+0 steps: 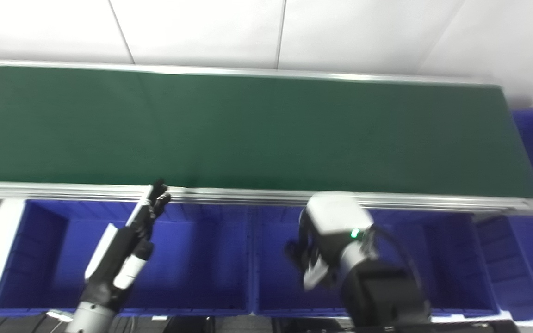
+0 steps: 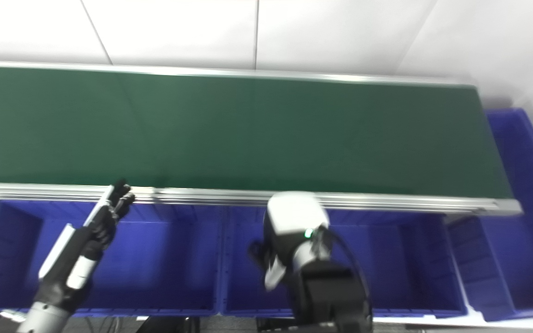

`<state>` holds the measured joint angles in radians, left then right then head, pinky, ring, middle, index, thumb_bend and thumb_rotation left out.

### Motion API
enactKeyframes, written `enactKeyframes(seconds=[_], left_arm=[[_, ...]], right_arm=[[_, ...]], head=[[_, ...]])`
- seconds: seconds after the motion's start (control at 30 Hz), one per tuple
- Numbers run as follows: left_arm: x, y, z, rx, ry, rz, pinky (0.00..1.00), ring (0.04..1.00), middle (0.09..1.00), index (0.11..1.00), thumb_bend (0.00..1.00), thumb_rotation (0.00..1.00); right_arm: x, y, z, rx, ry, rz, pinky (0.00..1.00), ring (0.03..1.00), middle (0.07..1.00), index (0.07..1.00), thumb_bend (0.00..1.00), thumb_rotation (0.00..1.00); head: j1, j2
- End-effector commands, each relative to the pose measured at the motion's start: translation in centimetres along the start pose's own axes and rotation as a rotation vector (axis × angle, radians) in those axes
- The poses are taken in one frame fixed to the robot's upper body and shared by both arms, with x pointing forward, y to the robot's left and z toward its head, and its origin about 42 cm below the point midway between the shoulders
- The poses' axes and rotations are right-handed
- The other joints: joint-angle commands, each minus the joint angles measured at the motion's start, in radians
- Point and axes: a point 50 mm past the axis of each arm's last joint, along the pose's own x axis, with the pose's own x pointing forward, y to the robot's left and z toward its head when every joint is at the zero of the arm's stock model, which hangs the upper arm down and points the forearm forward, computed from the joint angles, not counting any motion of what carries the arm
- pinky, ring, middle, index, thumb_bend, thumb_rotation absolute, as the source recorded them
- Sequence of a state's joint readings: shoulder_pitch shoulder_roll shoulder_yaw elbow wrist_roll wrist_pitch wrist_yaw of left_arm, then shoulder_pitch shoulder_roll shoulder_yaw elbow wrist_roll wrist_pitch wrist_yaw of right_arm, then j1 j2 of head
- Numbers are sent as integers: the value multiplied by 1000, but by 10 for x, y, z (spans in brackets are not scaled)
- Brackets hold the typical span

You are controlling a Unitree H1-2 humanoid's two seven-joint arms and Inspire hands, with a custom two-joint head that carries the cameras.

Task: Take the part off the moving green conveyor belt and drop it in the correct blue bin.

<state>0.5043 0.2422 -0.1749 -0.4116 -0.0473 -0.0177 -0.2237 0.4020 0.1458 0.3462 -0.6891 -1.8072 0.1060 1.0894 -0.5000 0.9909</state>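
Currently no part shows anywhere on the green conveyor belt, so neither robot hand is nearer: the left robot hand reaches, fingers extended and empty, toward the belt's near rail at lower left, while whether the right robot hand, low over the blue bin, is closed I cannot tell.

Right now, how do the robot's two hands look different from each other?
The left hand stretches its fingers up toward the belt's near rail, while the right hand points down into the blue bin. The left hand looks slim and dark; the right hand is mostly hidden behind its bulky white wrist, so I cannot tell its pose. Both hang over blue bins, and no part shows on the green belt.
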Motion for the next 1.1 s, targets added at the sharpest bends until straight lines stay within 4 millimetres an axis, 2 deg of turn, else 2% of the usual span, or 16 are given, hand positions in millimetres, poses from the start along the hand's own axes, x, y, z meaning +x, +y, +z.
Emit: enactKeyframes(seconds=[0.0, 0.13, 0.27, 0.33, 0.37, 0.4, 0.43, 0.5, 0.7, 0.83, 1.07], left_arm=[[-3, 2, 10, -1, -27, -7, 998, 965, 1000, 1000, 829, 920], [-2, 0, 12, -12, -19, -5, 996, 969, 1000, 1000, 859, 924], [-3, -4, 12, -13, -18, -5, 994, 970, 1000, 1000, 872, 918], [-3, -6, 12, -5, -19, -5, 999, 968, 1000, 1000, 858, 921], [-3, -7, 11, 0, -19, -6, 1000, 965, 1000, 1000, 856, 932], [-3, -8, 12, 1, -18, -5, 1000, 964, 1000, 1000, 855, 936], [-3, -10, 12, 1, -17, -5, 1000, 963, 1000, 1000, 860, 941], [-4, -12, 11, 3, -18, -8, 1000, 965, 1000, 1000, 853, 952], [-6, -15, 10, 20, -17, -10, 1000, 964, 1000, 1000, 850, 965], [-7, -16, 8, 24, -9, -16, 1000, 963, 1000, 1000, 860, 955], [-5, -20, 3, 15, -6, -15, 996, 949, 1000, 1000, 857, 943]], right_arm=[[-2, -6, 18, 81, -36, -59, 217, 331, 478, 490, 529, 0], [13, 5, 16, 83, -13, -34, 257, 385, 427, 525, 523, 0], [24, 15, 11, 94, -9, -56, 238, 359, 411, 525, 522, 0], [31, 20, 5, 109, -9, -74, 215, 321, 461, 496, 528, 0], [34, 23, 3, 116, -10, -83, 286, 405, 534, 606, 696, 175], [36, 26, -1, 113, -7, -99, 311, 434, 559, 643, 753, 236], [38, 28, -3, 112, -5, -110, 466, 586, 684, 712, 860, 413], [41, 32, -6, 92, 2, -123, 603, 718, 784, 794, 967, 592], [44, 38, -9, 54, -2, -137, 719, 769, 822, 827, 1000, 740], [43, 41, -10, 43, -4, -141, 807, 808, 852, 832, 1000, 791], [40, 43, -11, 64, -19, -141, 774, 797, 831, 826, 1000, 797]], head=[[-2, 4], [9, 1], [21, -2], [33, -3], [38, -6], [45, -11], [49, -15], [59, -23], [78, -33], [96, -43], [111, -59]])
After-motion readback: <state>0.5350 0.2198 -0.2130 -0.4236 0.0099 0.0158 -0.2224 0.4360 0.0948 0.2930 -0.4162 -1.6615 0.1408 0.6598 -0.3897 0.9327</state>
